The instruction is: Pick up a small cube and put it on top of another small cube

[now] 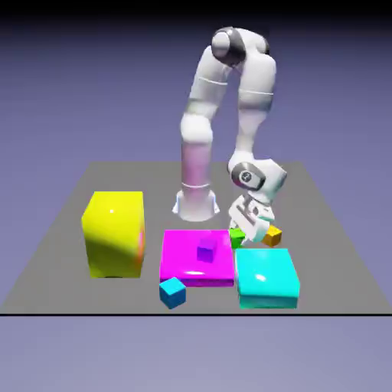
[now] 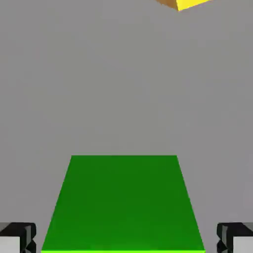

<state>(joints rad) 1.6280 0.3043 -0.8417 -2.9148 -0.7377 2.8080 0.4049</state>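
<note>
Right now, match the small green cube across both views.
Exterior view: right of center, just under the gripper, beside the magenta block.
Hand view: bottom middle, between the fingertips, the green cube.
Shared landmark: the small orange cube.

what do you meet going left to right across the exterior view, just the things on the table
Yellow block, small blue cube, magenta block, small purple cube, small green cube, cyan block, small orange cube.
</note>
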